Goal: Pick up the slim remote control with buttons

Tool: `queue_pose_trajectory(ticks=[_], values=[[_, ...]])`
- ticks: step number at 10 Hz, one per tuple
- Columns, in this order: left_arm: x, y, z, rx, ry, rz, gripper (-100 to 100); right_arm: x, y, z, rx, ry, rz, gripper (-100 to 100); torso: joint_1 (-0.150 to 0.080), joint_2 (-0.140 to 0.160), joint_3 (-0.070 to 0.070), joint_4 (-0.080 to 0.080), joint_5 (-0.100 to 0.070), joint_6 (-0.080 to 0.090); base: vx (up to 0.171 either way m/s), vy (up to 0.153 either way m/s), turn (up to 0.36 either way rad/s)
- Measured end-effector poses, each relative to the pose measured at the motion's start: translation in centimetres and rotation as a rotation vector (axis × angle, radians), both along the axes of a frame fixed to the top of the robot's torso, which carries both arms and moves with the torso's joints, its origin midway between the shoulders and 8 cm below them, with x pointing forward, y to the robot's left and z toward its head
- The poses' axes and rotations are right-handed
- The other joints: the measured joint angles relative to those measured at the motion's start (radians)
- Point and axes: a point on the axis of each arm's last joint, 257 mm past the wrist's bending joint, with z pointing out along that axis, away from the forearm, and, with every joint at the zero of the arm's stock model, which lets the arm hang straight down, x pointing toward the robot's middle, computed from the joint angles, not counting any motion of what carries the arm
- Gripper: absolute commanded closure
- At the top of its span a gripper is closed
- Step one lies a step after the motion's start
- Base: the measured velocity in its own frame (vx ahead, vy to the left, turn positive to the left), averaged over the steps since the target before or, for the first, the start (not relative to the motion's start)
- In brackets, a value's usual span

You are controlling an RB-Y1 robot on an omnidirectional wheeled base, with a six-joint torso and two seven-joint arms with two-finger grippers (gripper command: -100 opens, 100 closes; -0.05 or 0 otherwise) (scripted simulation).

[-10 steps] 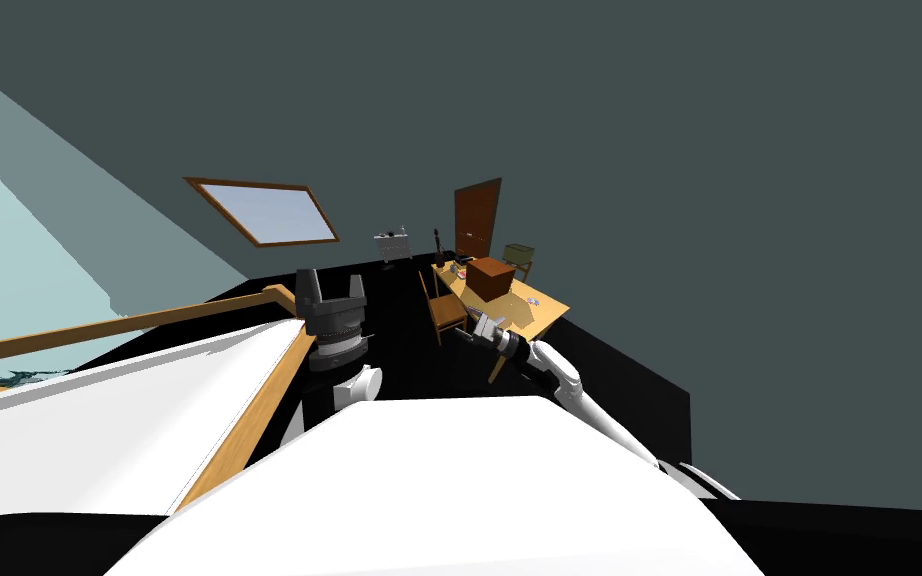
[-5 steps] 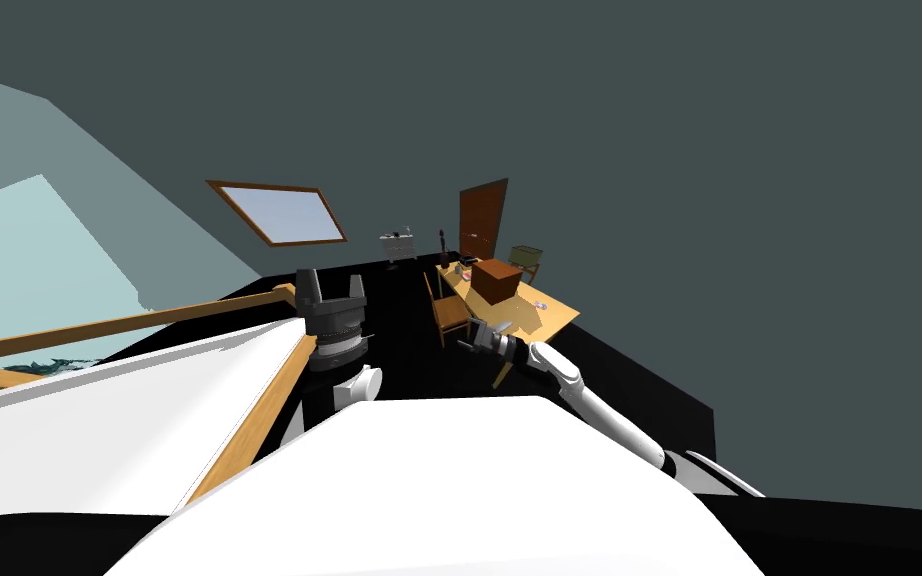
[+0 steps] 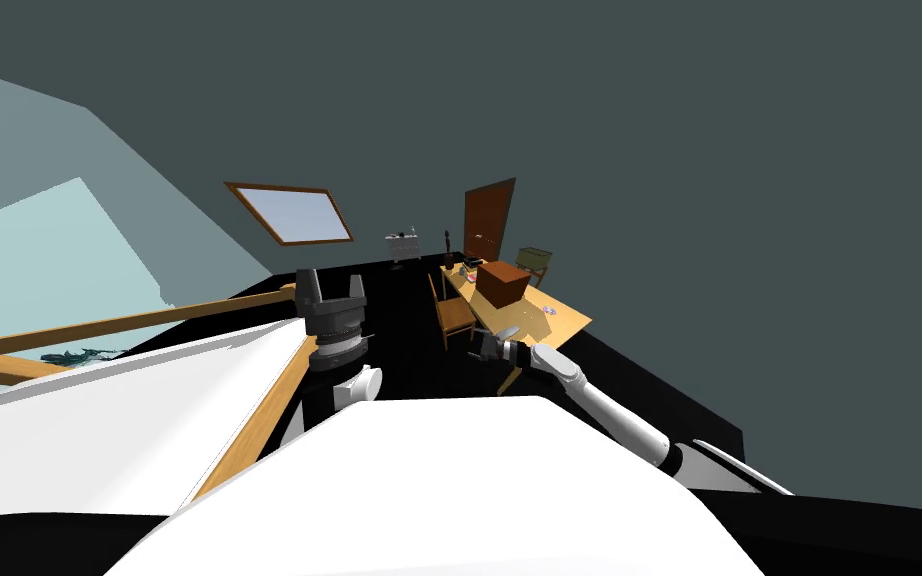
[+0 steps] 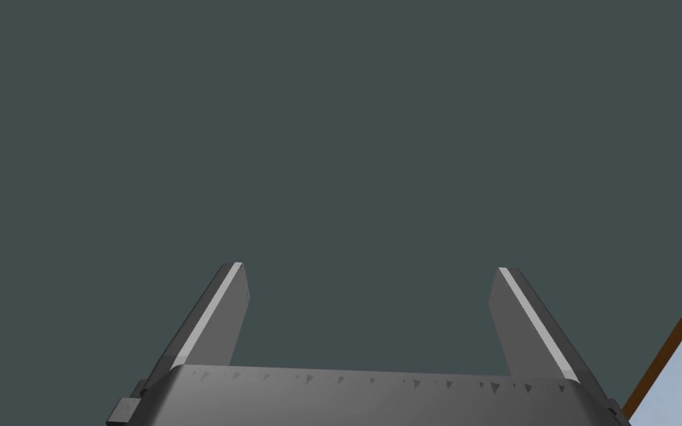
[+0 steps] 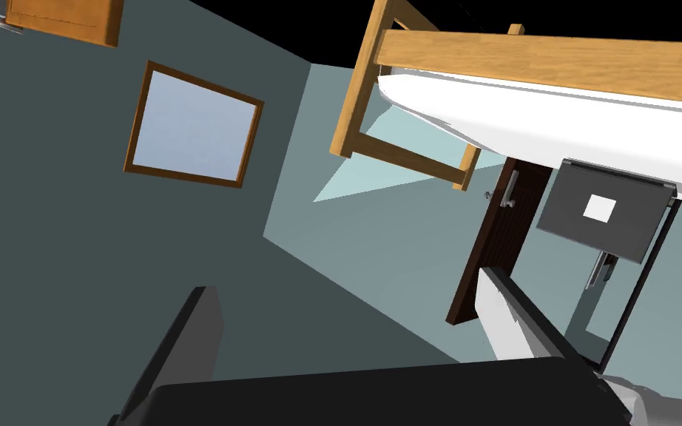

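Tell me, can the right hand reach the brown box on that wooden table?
Probably not yet: the right hand is open, but the table with the brown box looks well across the room from it.

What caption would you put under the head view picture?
Open right gripper held out toward a light wooden table bearing a reddish-brown box; left gripper open too.

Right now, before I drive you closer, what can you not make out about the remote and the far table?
Slim remote: in the head view the small things on the light wooden table are too small to tell apart.
Tabletop behind the brown box: hidden by the box, head view.
Table's near corner: covered by the open right tool, head view.
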Motion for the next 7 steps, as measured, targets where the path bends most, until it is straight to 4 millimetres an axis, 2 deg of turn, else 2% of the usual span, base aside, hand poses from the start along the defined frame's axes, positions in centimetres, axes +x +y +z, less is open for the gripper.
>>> queue_pose_trajectory(ticks=[3,4,6,7], values=[[0.0,0.0,0.0,0.000,0.000,0.000,0,-0.5,-2.8,-4.4,-0.158,-0.004,0.019,-100,0.001,0.000,0.000,0.000,0.000,0.000,0.095,0.037,0.073],[0.0,0.0,0.0,0.000,0.000,0.000,0,-0.8,-4.5,-6.6,-0.223,0.002,0.023,-100,0.000,0.000,0.000,0.000,0.000,0.000,0.090,0.024,0.052],[0.0,0.0,0.0,0.000,0.000,0.000,0,-1.2,-7.5,-9.0,-0.331,0.006,0.038,-100,0.000,-0.001,-0.001,0.000,0.000,0.000,0.112,0.023,0.067],[0.0,0.0,0.0,0.000,0.000,0.000,0,-1.6,-8.4,-10.2,-0.374,0.010,0.047,-100,0.000,-0.001,-0.001,0.000,0.000,0.000,0.135,0.021,0.086]])
